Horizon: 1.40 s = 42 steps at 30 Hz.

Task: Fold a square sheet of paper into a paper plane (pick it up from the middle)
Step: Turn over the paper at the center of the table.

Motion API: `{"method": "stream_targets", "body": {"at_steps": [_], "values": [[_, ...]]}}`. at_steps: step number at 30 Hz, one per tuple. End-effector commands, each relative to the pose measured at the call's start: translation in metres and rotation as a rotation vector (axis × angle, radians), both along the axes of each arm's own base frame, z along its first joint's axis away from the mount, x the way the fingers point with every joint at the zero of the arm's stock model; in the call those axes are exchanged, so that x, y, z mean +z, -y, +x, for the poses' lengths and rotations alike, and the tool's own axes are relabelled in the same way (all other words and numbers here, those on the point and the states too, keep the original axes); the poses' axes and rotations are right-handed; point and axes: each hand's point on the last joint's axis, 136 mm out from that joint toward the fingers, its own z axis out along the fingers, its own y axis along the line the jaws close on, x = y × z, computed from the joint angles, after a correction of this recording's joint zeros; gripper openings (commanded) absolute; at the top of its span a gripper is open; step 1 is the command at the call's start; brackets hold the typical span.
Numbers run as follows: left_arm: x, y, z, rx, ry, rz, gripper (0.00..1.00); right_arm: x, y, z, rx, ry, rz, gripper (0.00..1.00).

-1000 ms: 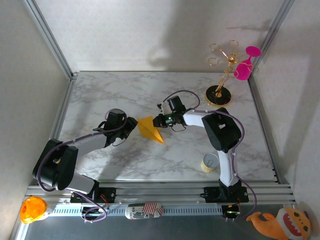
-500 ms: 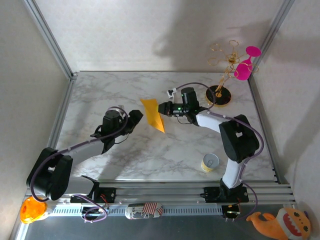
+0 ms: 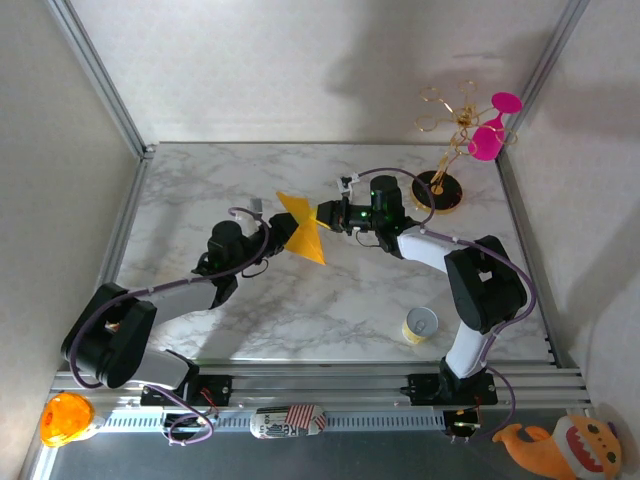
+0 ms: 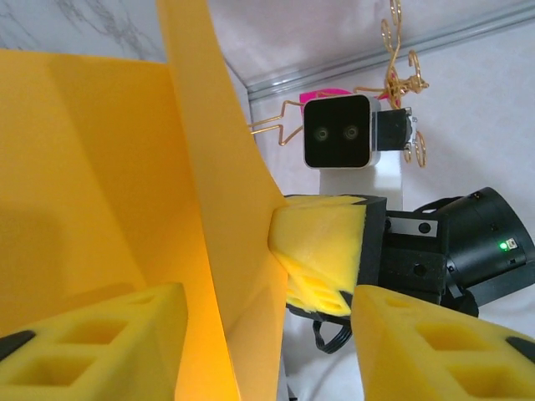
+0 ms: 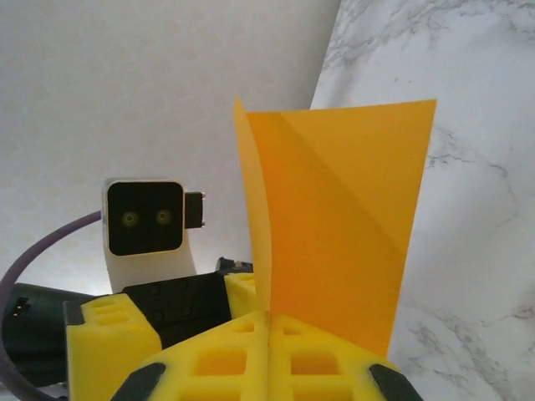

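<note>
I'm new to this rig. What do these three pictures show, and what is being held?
Two robot arms, bolted at the near edge of a marble table, each end in a two-finger gripper with yellow foam pads. One picture looks down from above; the other two come from wrist cameras. The right gripper is shut on a creased yellow-orange paper, held up above the table. The left gripper stands open, the paper between its fingers. A cup and a gold stand sit on the table.

The right hand (image 3: 323, 215) pinches the folded yellow paper (image 3: 304, 232) above the marble table (image 3: 200, 180), left hand (image 3: 281, 236) beside it.
</note>
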Motion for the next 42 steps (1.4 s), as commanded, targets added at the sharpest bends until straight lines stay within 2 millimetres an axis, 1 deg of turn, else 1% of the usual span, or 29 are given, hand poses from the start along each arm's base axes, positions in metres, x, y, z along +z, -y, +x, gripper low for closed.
{"method": "stream_targets", "body": {"at_steps": [1, 4, 9, 13, 18, 22, 29, 31, 33, 35, 37, 39, 42], "values": [[0.017, 0.01, 0.0, -0.04, 0.067, -0.023, 0.5, 0.024, 0.0, -0.01, 0.037, 0.012, 0.071, 0.03], [0.018, 0.011, 0.0, -0.046, 0.07, -0.025, 0.48, 0.027, 0.0, -0.011, 0.043, 0.007, 0.083, 0.04], [0.028, 0.015, 0.001, -0.065, 0.105, -0.039, 0.45, 0.028, 0.0, -0.014, 0.054, -0.007, 0.098, 0.05], [0.024, 0.014, 0.002, -0.056, 0.106, -0.017, 0.39, 0.029, 0.0, -0.015, 0.062, -0.018, 0.114, 0.06], [0.029, 0.014, 0.003, -0.052, 0.13, -0.024, 0.34, 0.029, -0.001, -0.016, 0.07, -0.038, 0.131, 0.07], [0.033, 0.012, 0.007, -0.036, 0.126, -0.036, 0.27, 0.029, -0.001, -0.017, 0.078, -0.051, 0.135, 0.08], [0.035, 0.013, 0.008, -0.04, 0.124, -0.035, 0.15, 0.025, 0.0, -0.018, 0.073, -0.062, 0.127, 0.11], [0.033, 0.01, 0.009, -0.028, 0.119, -0.02, 0.13, 0.024, 0.004, -0.014, 0.053, -0.053, 0.115, 0.16], [0.03, 0.007, 0.01, -0.017, 0.112, -0.001, 0.11, 0.023, 0.011, -0.008, 0.02, -0.034, 0.088, 0.24], [0.028, 0.003, 0.011, -0.007, 0.107, 0.021, 0.1, 0.02, 0.021, 0.0, -0.033, -0.004, 0.035, 0.32], [0.02, -0.003, 0.012, 0.01, 0.085, 0.075, 0.09, 0.017, 0.036, 0.013, -0.107, 0.052, -0.047, 0.42], [0.008, -0.01, 0.016, 0.036, 0.051, 0.171, 0.08, 0.011, 0.051, 0.024, -0.179, 0.098, -0.15, 0.48], [-0.017, -0.026, 0.021, 0.082, -0.024, 0.405, 0.08, 0.01, 0.074, 0.038, -0.291, 0.193, -0.307, 0.58]]}}
